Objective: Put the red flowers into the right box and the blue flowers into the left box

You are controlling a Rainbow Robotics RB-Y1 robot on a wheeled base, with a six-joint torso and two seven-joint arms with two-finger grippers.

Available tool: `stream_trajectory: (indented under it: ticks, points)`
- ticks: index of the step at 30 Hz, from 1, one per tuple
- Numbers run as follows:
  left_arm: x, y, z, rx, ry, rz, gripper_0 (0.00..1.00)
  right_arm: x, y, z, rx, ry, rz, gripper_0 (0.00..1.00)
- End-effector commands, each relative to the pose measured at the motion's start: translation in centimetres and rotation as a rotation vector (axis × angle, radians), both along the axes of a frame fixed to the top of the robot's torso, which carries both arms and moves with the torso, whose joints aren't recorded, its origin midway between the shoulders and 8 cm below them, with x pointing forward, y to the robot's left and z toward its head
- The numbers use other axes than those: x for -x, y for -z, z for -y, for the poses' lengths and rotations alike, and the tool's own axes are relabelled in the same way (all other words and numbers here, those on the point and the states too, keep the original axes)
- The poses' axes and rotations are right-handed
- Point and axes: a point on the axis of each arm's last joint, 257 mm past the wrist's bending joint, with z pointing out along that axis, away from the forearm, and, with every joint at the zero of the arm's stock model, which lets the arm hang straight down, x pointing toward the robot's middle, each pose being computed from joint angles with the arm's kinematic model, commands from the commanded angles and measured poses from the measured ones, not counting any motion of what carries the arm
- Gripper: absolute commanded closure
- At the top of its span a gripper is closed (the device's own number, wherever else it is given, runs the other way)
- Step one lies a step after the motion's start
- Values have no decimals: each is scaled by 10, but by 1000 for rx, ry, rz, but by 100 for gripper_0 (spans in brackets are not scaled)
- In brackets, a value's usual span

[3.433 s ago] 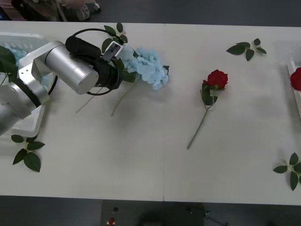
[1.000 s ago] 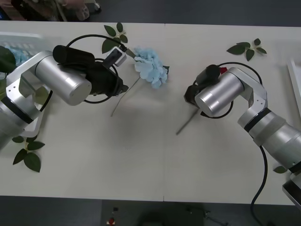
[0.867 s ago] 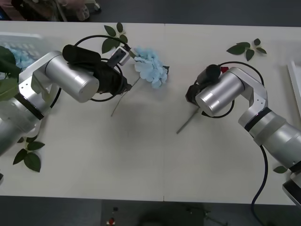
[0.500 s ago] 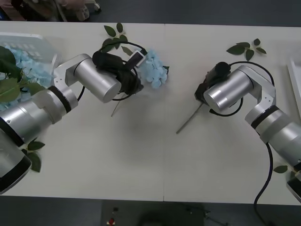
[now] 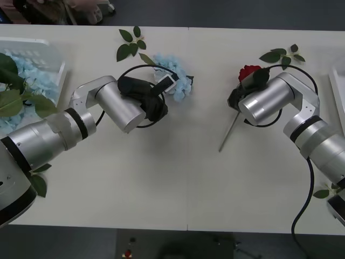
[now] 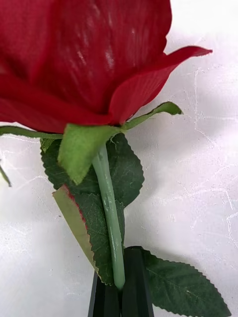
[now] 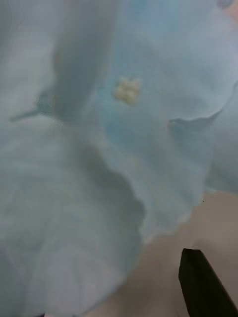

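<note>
1. The right gripper (image 6: 119, 297) has its jaws closed on the green stem of a red rose (image 5: 249, 74). In the right wrist view the two black fingers (image 6: 136, 282) pinch the stem just below the leaves, with the bloom straight ahead of them.
2. In the front view this rose sits toward the far right part of the table (image 5: 188, 178). Its bloom pokes out past the far side of the right arm's silver wrist, and its thin stem slants down toward the near edge, its lower end free.
3. The left gripper (image 5: 161, 100) is at the far middle-left of the table, right against a blue flower head (image 5: 175, 81). The left wrist view looks straight into pale blue petals, with one black fingertip (image 7: 201, 282) showing at a lower corner of that picture, so the jaws stand apart, around or beside the petals; I cannot tell which.
4. The left box (image 5: 46, 46) lies at the far left corner of the table and holds more blue flowers (image 5: 32, 78) with large green leaves.
5. The right box (image 5: 337, 89) shows as a thin white rim at the right edge of the table.
6. Loose green leaf sprigs lie on the table: one (image 5: 131, 43) at the far edge beside the blue head, one (image 5: 283, 55) near the far right, one (image 5: 330, 191) near the right edge.
</note>
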Motion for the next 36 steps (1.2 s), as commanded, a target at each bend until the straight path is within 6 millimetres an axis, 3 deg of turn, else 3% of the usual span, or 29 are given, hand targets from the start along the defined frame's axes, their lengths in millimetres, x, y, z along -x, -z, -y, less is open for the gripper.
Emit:
stream_trajectory:
  ticks: [1, 2, 4, 6, 9, 12, 14, 15, 16, 17, 20, 21, 22, 24, 27, 28, 30, 32, 33, 36]
  points:
    - [-11, -24, 4, 22, -2, 34, 87, -1, -5, 17, 0, -1, -12, 100]
    - [-11, -24, 4, 23, -3, 34, 100, -3, -18, 21, -6, -1, -8, 100]
    - [-12, -24, 3, 24, -5, 34, 100, -5, -44, 31, 0, -4, -1, 100]
    - [-12, -25, 4, 30, -5, 36, 100, -3, -81, 56, 29, -8, -3, 100]
    - [-15, -30, 5, 42, -3, 51, 100, 9, -118, 97, 136, -63, -45, 100]
    - [-20, -36, -4, 49, -11, 70, 100, 26, -161, 159, 308, -112, -109, 100]
    - [-26, -51, -12, 63, -14, 100, 100, 38, -188, 209, 445, -145, -154, 100]
    - [-29, -57, -16, 68, -19, 108, 100, 41, -194, 222, 483, -157, -166, 100]
    - [-33, -72, -25, 75, -24, 132, 100, 47, -209, 253, 562, -179, -187, 100]
    - [-36, -83, -32, 75, -26, 149, 100, 51, -214, 271, 592, -180, -204, 100]
    - [-33, -127, -60, 30, -35, 183, 100, 58, -227, 323, 655, -171, -239, 100]
    - [-33, -127, -60, 30, -35, 183, 100, 58, -227, 323, 655, -171, -239, 100]
    - [-21, -162, -94, -56, -57, 195, 100, 58, -231, 353, 715, -169, -247, 100]
    - [-6, -187, -126, -138, -85, 197, 100, 58, -232, 376, 752, -148, -248, 100]
    - [46, -223, -195, -278, -156, 121, 100, 53, -218, 410, 793, -120, -221, 100]
    - [56, -226, -209, -299, -171, 100, 100, 51, -215, 414, 798, -113, -212, 100]
    - [86, -230, -265, -376, -246, 33, 100, 46, -204, 427, 818, -96, -185, 100]
    - [105, -221, -297, -427, -266, -25, 100, 45, -195, 434, 827, -88, -173, 100]
    - [119, -212, -323, -469, -272, -72, 100, 45, -189, 438, 827, -81, -164, 100]
    - [145, -182, -368, -531, -273, -167, 100, 45, -179, 445, 828, -70, -147, 100]
